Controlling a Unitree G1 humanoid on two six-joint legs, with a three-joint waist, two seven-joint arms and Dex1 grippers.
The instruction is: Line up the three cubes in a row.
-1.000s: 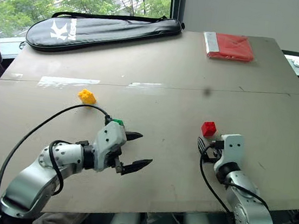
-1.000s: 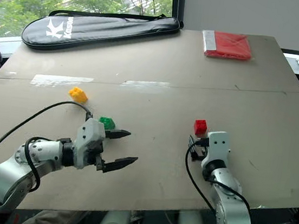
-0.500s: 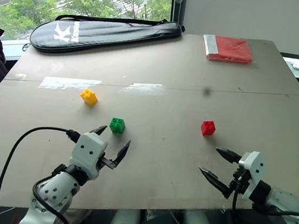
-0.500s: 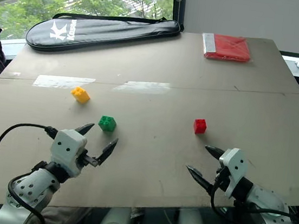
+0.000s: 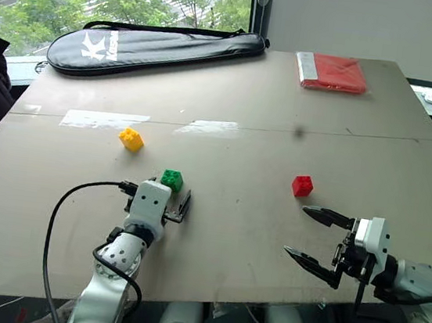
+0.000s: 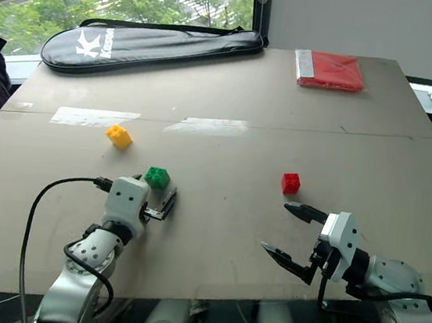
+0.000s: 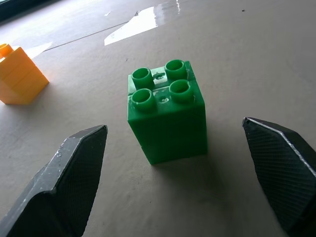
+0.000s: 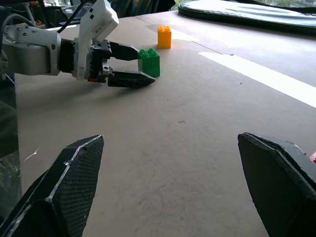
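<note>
Left end effector (image 5: pixel 168 205) lay low on the bench (image 5: pixel 248 94), fingers spread, just near of the green cube (image 5: pixel 172 179). Yellow cube (image 5: pixel 131 138) sat far-left, red cube (image 5: pixel 302 185) right, beside the open, empty right end effector (image 5: pixel 314 237). Next, I judged, it should advance and close around green.

On the table (image 5: pixel 215 232), one block (image 5: pixel 172 179) sits just ahead of my left hand (image 5: pixel 165 205), with another (image 5: pixel 131 138) farther back to its left. The third block (image 5: pixel 302 185) lies well off to the right, ahead of my right hand (image 5: pixel 313 236); a long bag (image 5: pixel 156 40) and a packet (image 5: pixel 331 72) lie along the far edge.
</note>
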